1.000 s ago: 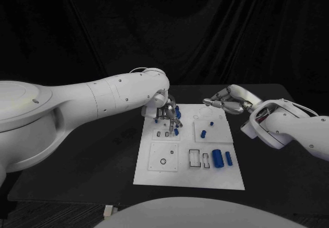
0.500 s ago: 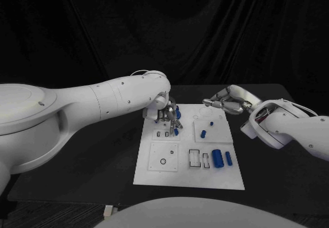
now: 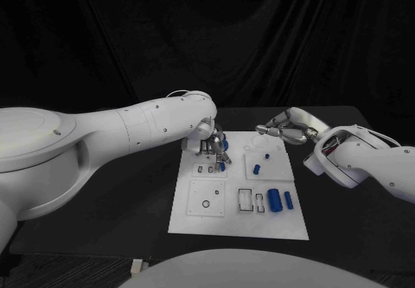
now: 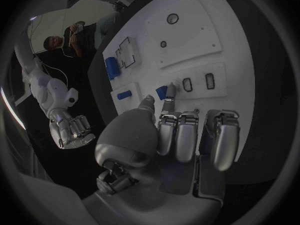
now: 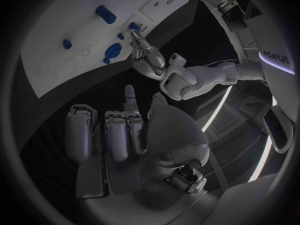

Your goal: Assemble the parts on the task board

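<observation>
Reaching hand: the left hand [image 3: 210, 146] is over the far left part of the task board [image 3: 195, 217], a fingertip [image 4: 169, 91] touching a small blue part [image 4: 162, 92] by two slots.
Right hand: the right hand [image 3: 281, 129] hangs past the board's far right corner, fingers curled in, holding nothing.
Other parts: blue parts [image 3: 275, 200] lie near the board's right side.
Board: it lies flat on the black bench [image 3: 121, 204].

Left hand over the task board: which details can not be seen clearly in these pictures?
- Head view: the left hand covers the board's far left corner, so whether its fingers touch a blue part there cannot be told.
- Left wrist view: the fingers hide the task board beneath them; a blue part shows just past the fingertip.
- Head view: the slots are too small to tell if filled.
- Right hand: holding anything cannot be told.
</observation>
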Controlling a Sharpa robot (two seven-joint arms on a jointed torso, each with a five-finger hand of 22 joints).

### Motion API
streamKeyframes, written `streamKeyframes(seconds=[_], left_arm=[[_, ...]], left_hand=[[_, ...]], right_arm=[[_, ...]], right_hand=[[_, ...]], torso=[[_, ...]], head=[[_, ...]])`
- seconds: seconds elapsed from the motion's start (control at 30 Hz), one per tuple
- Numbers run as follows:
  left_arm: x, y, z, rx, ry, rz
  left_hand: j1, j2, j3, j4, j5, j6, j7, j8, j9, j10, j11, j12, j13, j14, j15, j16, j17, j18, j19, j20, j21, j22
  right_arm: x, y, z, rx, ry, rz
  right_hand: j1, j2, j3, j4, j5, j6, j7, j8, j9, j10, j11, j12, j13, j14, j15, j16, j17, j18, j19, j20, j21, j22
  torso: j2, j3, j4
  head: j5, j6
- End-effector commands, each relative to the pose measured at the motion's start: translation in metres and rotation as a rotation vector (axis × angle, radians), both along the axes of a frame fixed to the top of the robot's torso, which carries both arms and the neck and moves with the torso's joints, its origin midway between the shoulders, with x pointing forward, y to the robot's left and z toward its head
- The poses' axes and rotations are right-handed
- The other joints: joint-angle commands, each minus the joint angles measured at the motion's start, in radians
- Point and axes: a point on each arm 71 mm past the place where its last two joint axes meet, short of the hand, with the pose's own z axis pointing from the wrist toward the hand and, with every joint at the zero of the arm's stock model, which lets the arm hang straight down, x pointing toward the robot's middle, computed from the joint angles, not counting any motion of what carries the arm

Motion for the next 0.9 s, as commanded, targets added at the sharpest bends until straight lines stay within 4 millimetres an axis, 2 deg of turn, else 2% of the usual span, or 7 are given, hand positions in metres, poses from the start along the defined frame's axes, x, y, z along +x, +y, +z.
streamKeyframes(seconds=[0.03, 0.5, 0.9], left_arm=[[-0.0015, -0.0026, -0.0012, -0.009, 0.013, -0.007], [-0.0017, -0.0017, -0.0038, -0.004, 0.021, -0.006], [-0.0027, -0.0025, -0.0046, -0.002, 0.027, -0.012]], left_hand=[[0.006, -0.007, 0.008, -0.001, -0.006, -0.003, 0.001, -0.005, -0.001, 0.104, 0.005, -0.002, 0.261, 0.104, 0.004, 0.003, 0.263, 0.008, 0.056, 0.007, -0.005, 0.209], [0.02, -0.016, 0.043, -0.027, 0.006, 0.0, -0.002, -0.006, -0.002, 0.104, 0.002, -0.002, 0.261, 0.104, 0.002, 0.003, 0.263, 0.009, 0.054, 0.007, -0.007, 0.207], [0.05, -0.042, 0.1, -0.077, 0.009, 0.001, -0.006, -0.007, -0.005, 0.104, -0.001, -0.002, 0.261, 0.104, -0.001, 0.003, 0.263, 0.009, 0.055, 0.003, -0.009, 0.207]], right_arm=[[-0.0004, -0.0001, -0.0018, -0.006, 0.012, -0.004], [-0.0003, -0.0008, -0.0019, -0.006, 0.012, -0.003], [-0.0002, -0.0001, -0.0024, -0.006, 0.013, 0.0]], right_hand=[[0.012, 0.0, -0.006, 0.002, 0.003, -0.008, 0.0, -0.005, -0.001, 0.104, 0.009, 0.004, 0.263, 0.105, 0.005, 0.003, 0.263, 0.013, 0.021, 0.007, -0.004, 0.215], [0.013, 0.0, -0.007, 0.002, 0.003, -0.007, 0.0, -0.005, -0.001, 0.104, 0.009, 0.004, 0.263, 0.105, 0.005, 0.003, 0.263, 0.014, 0.018, 0.008, -0.009, 0.214], [0.014, 0.0, -0.008, 0.002, 0.003, -0.007, 0.001, -0.005, -0.001, 0.104, 0.009, 0.004, 0.263, 0.105, 0.005, 0.003, 0.263, 0.014, 0.017, 0.008, -0.01, 0.213]], torso=[[0.0, 0.0001, 0.0], [0.0, 0.0002, 0.0001], [0.0, 0.0003, 0.0003]], head=[[0.0, 0.0], [-0.001, 0.0], [0.004, 0.0]])
